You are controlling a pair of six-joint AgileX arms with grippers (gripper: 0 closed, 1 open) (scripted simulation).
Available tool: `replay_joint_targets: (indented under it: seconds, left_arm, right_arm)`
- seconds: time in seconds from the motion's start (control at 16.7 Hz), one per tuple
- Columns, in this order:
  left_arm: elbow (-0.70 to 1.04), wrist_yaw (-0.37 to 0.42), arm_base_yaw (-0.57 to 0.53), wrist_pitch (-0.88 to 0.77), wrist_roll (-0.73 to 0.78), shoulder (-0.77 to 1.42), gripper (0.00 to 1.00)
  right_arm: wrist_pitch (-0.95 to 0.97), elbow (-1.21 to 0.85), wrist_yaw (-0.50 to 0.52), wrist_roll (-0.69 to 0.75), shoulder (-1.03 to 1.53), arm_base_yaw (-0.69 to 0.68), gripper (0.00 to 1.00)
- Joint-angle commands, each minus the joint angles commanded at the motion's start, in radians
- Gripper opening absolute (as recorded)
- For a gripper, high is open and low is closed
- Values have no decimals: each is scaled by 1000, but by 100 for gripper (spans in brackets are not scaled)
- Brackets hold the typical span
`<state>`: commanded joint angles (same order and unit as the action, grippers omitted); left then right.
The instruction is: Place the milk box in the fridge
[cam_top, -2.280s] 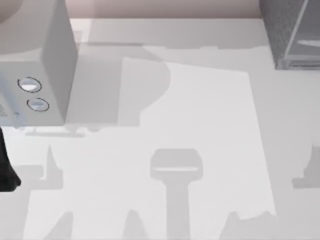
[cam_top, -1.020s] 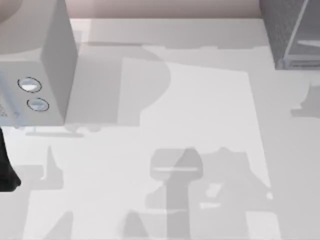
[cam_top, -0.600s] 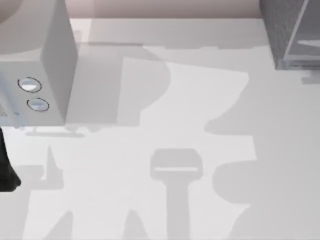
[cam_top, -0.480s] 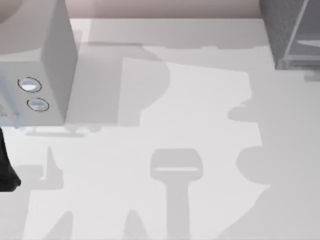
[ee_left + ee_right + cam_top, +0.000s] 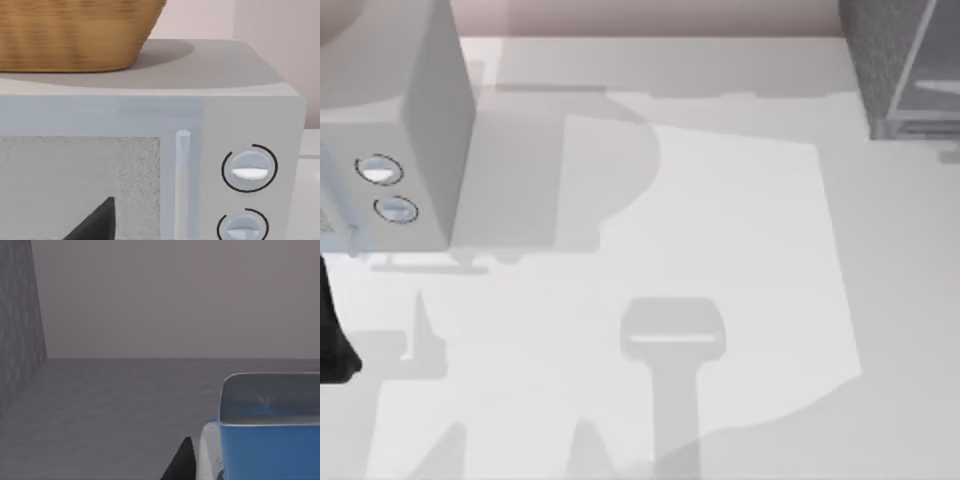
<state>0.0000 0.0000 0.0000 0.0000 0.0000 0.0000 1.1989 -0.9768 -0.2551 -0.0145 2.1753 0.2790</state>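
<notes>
Milk box (image 5: 270, 440) sits nearest the right wrist camera, apparently carried by the right jaws, though I cannot tell their grip. Beyond it lies a bare dark floor and speckled wall of the fridge (image 5: 905, 65), roomy. Left arm (image 5: 332, 340) idles by the microwave (image 5: 210, 150); jaws unclear.

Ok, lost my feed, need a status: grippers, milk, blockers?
Left gripper parked facing the knobbed box. Right gripper inside the fridge, milk box beside it. No obstruction seen.
</notes>
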Motion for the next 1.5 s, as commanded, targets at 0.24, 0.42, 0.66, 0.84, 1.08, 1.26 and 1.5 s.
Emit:
replay_joint_targets:
  seconds: [0.24,0.42,0.66,0.84,1.08,1.26,1.5]
  left_arm:
    - [0,0,0,0,0,0,100]
    - [0,0,0,0,0,0,100]
    - [0,0,0,0,0,0,100]
    - [0,0,0,0,0,0,100]
    - [0,0,0,0,0,0,100]
    - [0,0,0,0,0,0,100]
    - [0,0,0,0,0,0,100]
  right_arm:
    - [-4,3,1,-2,0,-6,0]
    - [-40,-65,9,-6,30,-9,0]
    - [-148,-257,33,-10,116,-18,0]
    - [-247,-426,50,-9,185,-32,0]
    - [-353,-595,60,-2,249,-55,0]
    - [-375,-630,61,1,262,-62,0]
    - [-375,-630,61,1,262,-62,8]
